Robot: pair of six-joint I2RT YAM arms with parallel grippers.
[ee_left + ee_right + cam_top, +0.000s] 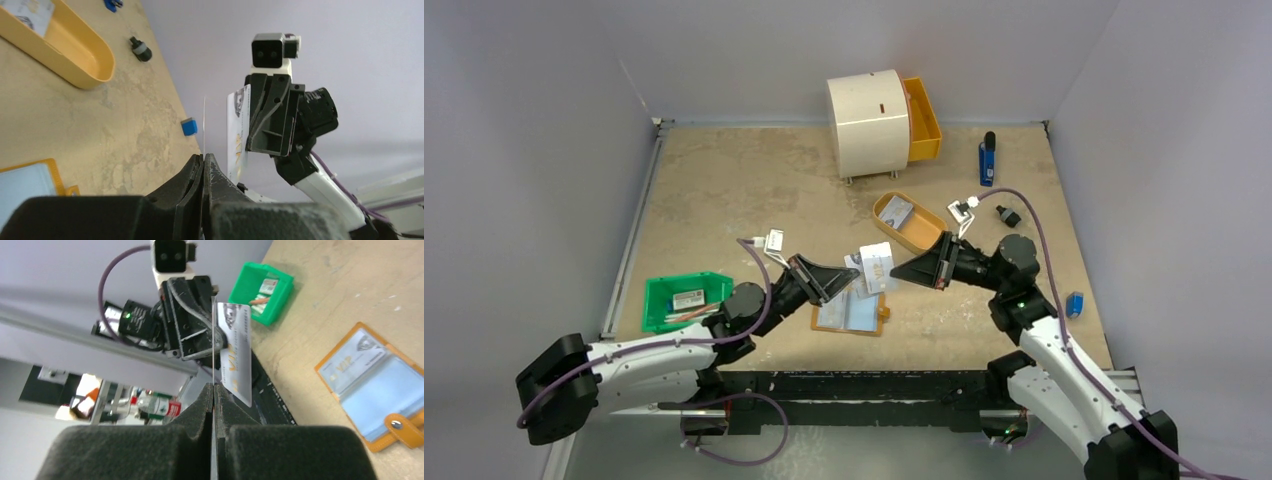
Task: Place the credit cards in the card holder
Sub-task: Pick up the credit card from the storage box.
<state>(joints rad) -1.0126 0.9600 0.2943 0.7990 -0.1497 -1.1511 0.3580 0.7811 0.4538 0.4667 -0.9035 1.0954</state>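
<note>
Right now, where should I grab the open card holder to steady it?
Probably the orange snap tab sticking out of the card holder on the side of the right arm; the rest lies flat and open, leaving little to pinch. Come down on it from that side.

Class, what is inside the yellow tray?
One pale printed card lies at the yellow tray's far end; the rest of its floor is bare. Anything under the card is hidden.
</note>
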